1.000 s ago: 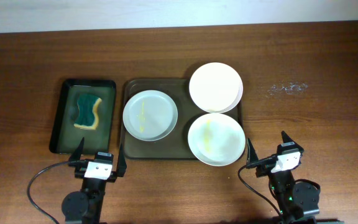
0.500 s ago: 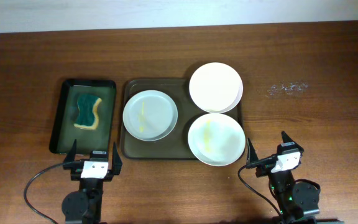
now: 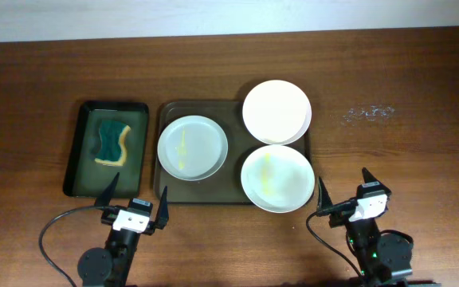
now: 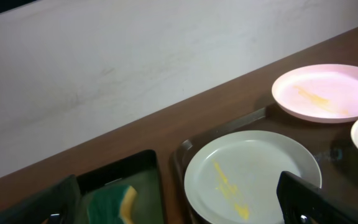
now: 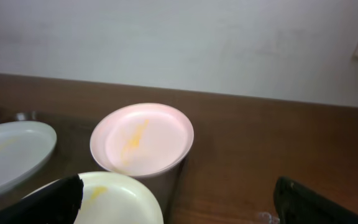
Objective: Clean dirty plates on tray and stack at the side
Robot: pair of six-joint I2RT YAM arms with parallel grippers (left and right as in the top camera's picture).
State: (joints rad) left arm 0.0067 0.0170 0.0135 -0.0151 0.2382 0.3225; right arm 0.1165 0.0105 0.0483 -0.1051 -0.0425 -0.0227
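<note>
Three white plates lie on the dark brown-grey tray (image 3: 168, 191). The left plate (image 3: 192, 147) has a yellow smear, also in the left wrist view (image 4: 252, 176). The front right plate (image 3: 277, 178) has a yellow smear and overhangs the tray's front rim. The back right plate (image 3: 276, 112) shows a smear in the right wrist view (image 5: 143, 137). My left gripper (image 3: 135, 201) is open at the table's front edge, before the gap between the trays. My right gripper (image 3: 343, 190) is open and empty, right of the front plate.
A narrow black tray (image 3: 78, 155) left of the big tray holds a green-yellow sponge (image 3: 113, 143), also in the left wrist view (image 4: 112, 203). A whitish smudge (image 3: 369, 112) marks the wooden table at the right. Cables trail from both arm bases.
My left gripper has shifted to the right and turned slightly, and its fingers are still spread wide. The right arm and the plates have not moved.
</note>
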